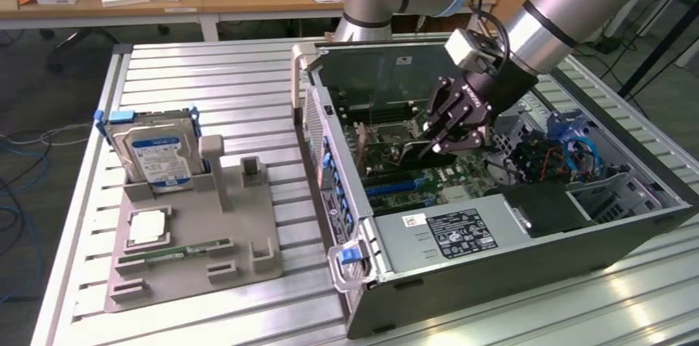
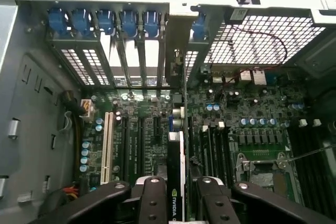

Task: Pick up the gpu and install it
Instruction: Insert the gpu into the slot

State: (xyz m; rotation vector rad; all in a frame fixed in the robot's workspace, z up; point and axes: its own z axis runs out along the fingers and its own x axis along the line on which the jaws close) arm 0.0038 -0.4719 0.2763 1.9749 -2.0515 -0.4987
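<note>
My gripper [image 1: 450, 129] is inside the open computer case [image 1: 492, 235], over the motherboard [image 2: 142, 135]. In the wrist view the gpu [image 2: 176, 156] shows edge-on as a thin black card with a green logo, and its silver end bracket [image 2: 176, 64] reaches the rear slot openings. My gripper [image 2: 176, 195] is shut on the gpu, with one black finger [image 2: 153, 198] against each face. The card stands upright, lined up with the expansion slots. Whether its lower edge sits in a slot I cannot tell.
A white expansion slot [image 2: 107, 140] and blue slot clips [image 2: 105, 22] lie beside the card. On the grooved table at the exterior view's left, a grey holder [image 1: 196, 268] carries a hard drive [image 1: 159, 154] and a memory stick [image 1: 175, 254]. Blue cables [image 1: 574, 154] crowd the case's far end.
</note>
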